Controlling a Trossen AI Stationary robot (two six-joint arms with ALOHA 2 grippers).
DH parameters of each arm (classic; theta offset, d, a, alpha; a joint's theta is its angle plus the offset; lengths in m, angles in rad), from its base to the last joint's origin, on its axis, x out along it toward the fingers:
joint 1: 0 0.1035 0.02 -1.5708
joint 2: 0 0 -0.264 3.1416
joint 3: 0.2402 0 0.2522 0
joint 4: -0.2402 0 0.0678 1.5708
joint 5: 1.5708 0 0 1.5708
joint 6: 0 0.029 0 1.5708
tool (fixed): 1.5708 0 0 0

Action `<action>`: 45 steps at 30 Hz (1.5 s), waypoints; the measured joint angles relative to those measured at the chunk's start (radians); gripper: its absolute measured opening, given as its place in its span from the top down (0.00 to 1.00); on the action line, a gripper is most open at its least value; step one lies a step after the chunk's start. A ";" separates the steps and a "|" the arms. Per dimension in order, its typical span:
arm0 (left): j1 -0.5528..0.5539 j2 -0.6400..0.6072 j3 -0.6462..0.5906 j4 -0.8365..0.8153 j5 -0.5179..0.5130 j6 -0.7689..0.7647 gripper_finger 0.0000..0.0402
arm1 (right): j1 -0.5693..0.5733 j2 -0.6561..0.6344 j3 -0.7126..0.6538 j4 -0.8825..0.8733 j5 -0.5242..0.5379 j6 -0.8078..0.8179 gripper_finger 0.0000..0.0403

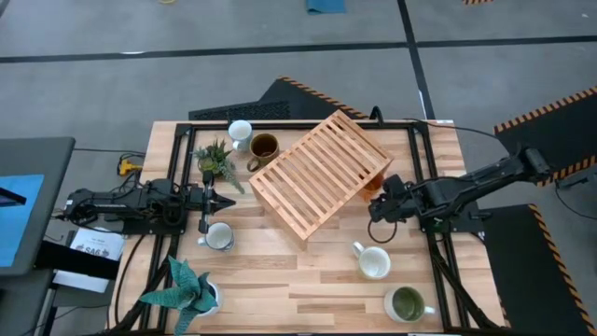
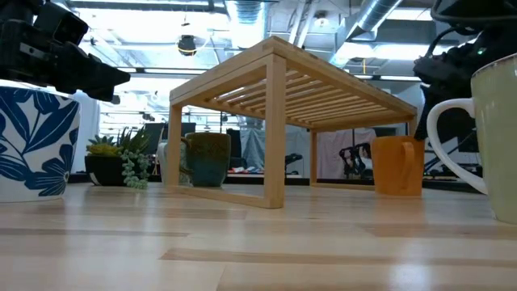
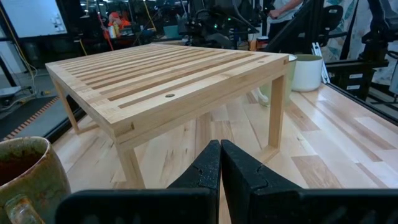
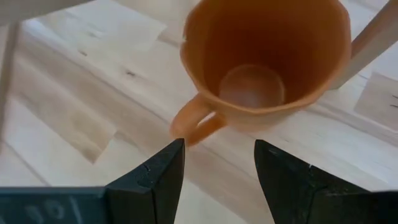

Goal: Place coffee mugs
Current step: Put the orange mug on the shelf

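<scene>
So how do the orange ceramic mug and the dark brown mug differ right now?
The orange ceramic mug stands at the slatted wooden rack's right end, with the right hand open just short of its handle. The dark brown mug stands off the rack's far left side, with no hand near. The left hand is shut. Both mugs stand upright on the table.

Six mugs stand on the desk (image 1: 308, 289): one orange (image 1: 373, 186), one brown (image 1: 263, 147), one green (image 1: 407, 303) and three white (image 1: 240, 133) (image 1: 220, 236) (image 1: 374, 262). Also there: two potted plants (image 1: 215, 161) (image 1: 187, 289) and one slatted wooden rack (image 1: 319, 173).
</scene>
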 joint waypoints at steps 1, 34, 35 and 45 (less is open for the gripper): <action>0.000 0.000 0.000 0.000 0.000 0.000 1.00 | -0.001 0.010 0.000 0.015 0.006 0.008 0.46; 0.000 0.000 0.000 0.000 0.000 0.000 1.00 | -0.058 0.230 0.001 0.166 0.032 0.035 0.81; 0.000 0.000 0.000 0.000 0.000 0.000 1.00 | -0.058 0.222 0.001 0.159 0.027 0.013 0.82; 0.000 0.000 0.000 0.000 0.000 0.000 1.00 | -0.045 0.070 0.001 -0.004 -0.108 -0.067 0.82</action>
